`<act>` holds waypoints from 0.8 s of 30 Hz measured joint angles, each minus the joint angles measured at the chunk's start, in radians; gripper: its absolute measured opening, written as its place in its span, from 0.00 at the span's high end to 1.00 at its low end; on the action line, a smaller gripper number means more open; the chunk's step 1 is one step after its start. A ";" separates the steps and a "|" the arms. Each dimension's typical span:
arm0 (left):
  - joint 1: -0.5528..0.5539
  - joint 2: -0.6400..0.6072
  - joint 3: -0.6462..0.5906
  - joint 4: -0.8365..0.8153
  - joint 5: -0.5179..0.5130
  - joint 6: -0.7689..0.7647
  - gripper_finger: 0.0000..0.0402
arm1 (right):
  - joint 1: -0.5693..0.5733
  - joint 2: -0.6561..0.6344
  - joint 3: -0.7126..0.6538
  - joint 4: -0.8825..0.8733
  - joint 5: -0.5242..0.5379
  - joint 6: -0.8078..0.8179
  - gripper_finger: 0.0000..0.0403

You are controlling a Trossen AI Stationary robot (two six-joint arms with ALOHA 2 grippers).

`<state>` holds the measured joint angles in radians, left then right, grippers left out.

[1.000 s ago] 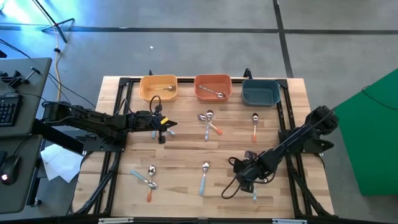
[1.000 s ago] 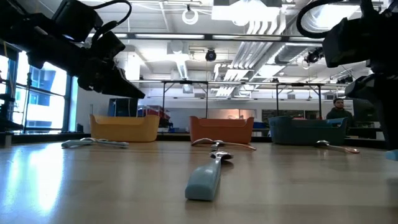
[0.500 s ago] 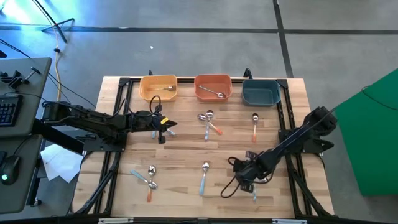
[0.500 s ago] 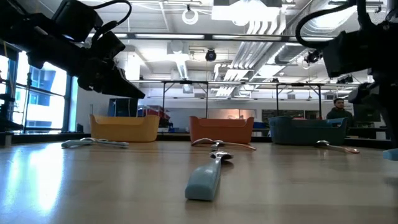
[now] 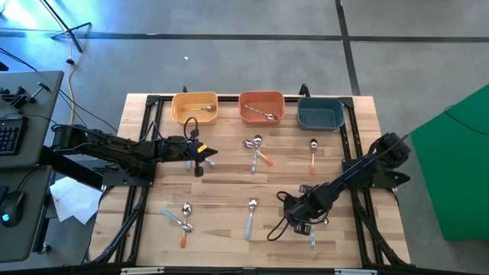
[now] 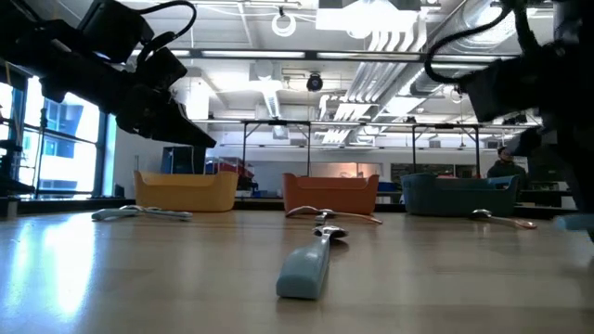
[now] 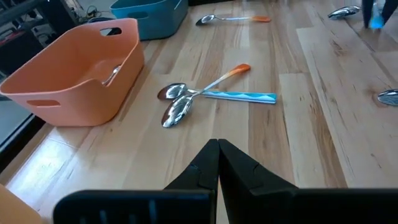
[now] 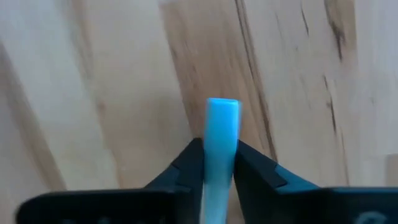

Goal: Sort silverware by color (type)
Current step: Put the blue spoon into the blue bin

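The silverware lies scattered on the wooden table: crossed spoons [image 5: 257, 150] mid-table, an orange-handled spoon [image 5: 313, 153], a blue-handled spoon [image 5: 250, 218] and a small cluster [image 5: 182, 220] near the front left. One spoon lies in the yellow bin [image 5: 194, 108] and one in the orange bin [image 5: 262, 107]. My right gripper [image 5: 300, 218] is low at the front right, shut on a light blue-handled spoon [image 8: 221, 127]. My left gripper [image 5: 200, 158] hangs shut left of the crossed spoons [image 7: 186, 104], holding nothing. My right gripper pinches the spoon's light blue handle [image 8: 221, 146] between its two fingers [image 8: 189, 163], one on each long side. The handle's free end [image 8: 222, 106] sticks out past the fingertips. The fingers come from above, nearly straight down. Whether the spoon is off the table, I cannot tell.
A dark teal bin [image 5: 320, 113] stands at the far right of the row of bins. A black frame [image 5: 145, 145] runs along the table's sides. A desk with a keyboard [image 5: 9, 134] stands beyond the table's left edge.
My right gripper has shut on the light blue handle and has shifted slightly toward the table's left. My left arm has kept still.
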<state>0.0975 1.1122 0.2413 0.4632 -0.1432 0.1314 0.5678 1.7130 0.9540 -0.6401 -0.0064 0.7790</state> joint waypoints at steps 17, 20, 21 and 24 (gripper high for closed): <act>0.000 0.000 0.000 -0.011 0.003 0.000 1.00 | -0.122 -0.004 0.395 -0.537 0.308 -0.312 0.89; 0.000 0.000 0.000 -0.011 0.003 -0.005 1.00 | -0.250 -0.004 0.385 -0.578 0.345 -0.416 0.89; 0.000 0.000 0.000 -0.011 0.003 -0.007 1.00 | -0.297 -0.004 0.380 -0.585 0.351 -0.451 0.89; 0.000 0.000 0.000 -0.013 0.003 -0.008 1.00 | -0.444 -0.004 0.373 -0.594 0.381 -0.576 0.89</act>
<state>0.0971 1.1122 0.2413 0.4502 -0.1402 0.1238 0.1241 1.7088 1.3266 -1.2336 0.3741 0.2033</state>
